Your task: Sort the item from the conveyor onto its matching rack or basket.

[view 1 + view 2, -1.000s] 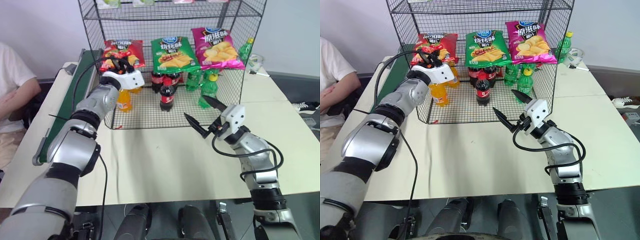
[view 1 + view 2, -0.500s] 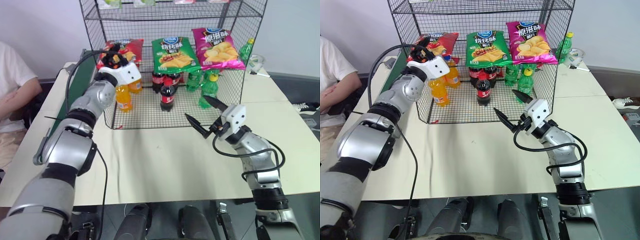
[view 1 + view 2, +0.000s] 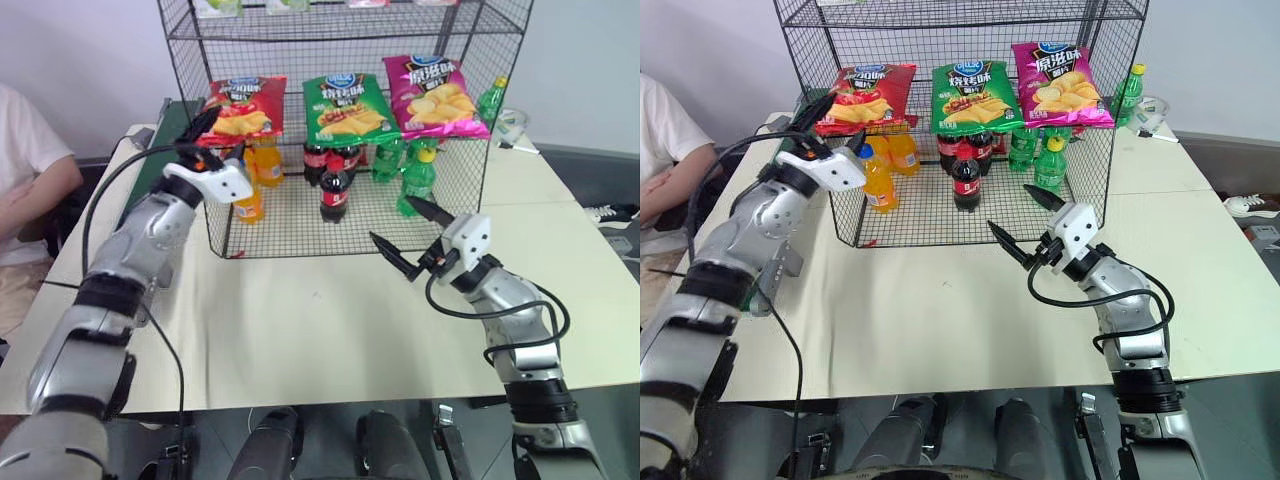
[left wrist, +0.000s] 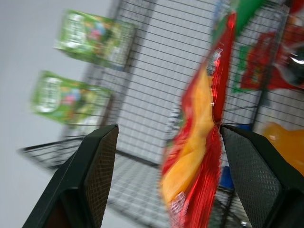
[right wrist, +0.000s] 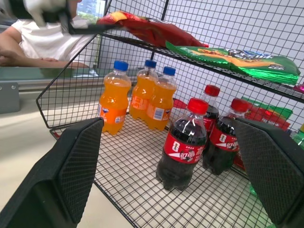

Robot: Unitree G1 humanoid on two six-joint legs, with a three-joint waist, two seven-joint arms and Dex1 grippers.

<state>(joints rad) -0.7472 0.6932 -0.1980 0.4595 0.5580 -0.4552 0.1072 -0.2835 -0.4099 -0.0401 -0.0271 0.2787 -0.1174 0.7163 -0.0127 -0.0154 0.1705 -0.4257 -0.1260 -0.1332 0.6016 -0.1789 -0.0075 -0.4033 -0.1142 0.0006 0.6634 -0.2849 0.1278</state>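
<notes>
A pale desk (image 3: 330, 330) carries the black wire rack (image 3: 345, 120) at its far middle, with the dark-green conveyor (image 3: 160, 150) along its left edge. A green bottle (image 3: 490, 100) stands near the far right corner.

Even, bright indoor light falls on my pale table (image 3: 330, 330), leaving only soft, faint shadows beneath my arms. My head views are sharp except for my moving left arm. My left wrist view is smeared with motion blur: the red crisp bag (image 4: 199, 137) and wire rack (image 4: 156, 61) look streaked. Glare glints on the cola bottles (image 5: 183, 142).
</notes>
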